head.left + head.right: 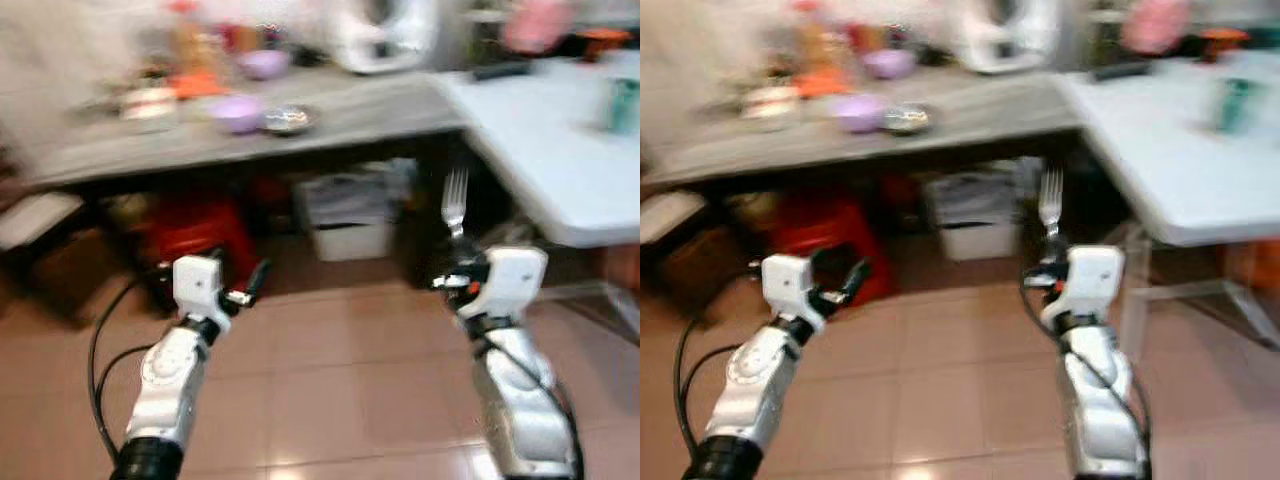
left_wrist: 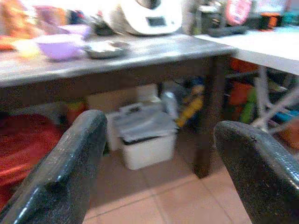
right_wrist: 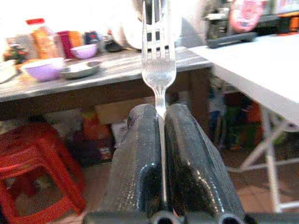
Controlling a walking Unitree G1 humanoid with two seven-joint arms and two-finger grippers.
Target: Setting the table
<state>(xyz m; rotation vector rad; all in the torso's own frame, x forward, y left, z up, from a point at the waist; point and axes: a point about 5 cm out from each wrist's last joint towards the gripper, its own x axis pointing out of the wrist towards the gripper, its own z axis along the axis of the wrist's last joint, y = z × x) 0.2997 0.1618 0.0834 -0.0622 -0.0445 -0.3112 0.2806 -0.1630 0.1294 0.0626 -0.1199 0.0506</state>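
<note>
Fork (image 3: 158,65) upright in right pincer (image 3: 160,135), purple bowls (image 1: 238,112) on counter (image 1: 380,110)

Eye views motion-blurred; counter (image 1: 350,115) items at upper left indistinct. Fork (image 3: 159,65) tine tips cut by top edge, handle hidden between right gripper (image 3: 161,116) fingers. White table (image 1: 560,150) cut at right edge.

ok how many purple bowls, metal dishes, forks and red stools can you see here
purple bowls: 2, front and back on the grey table
metal dishes: 1
forks: 1, upright in the right end effector
red stools: 1
total: 5
</note>
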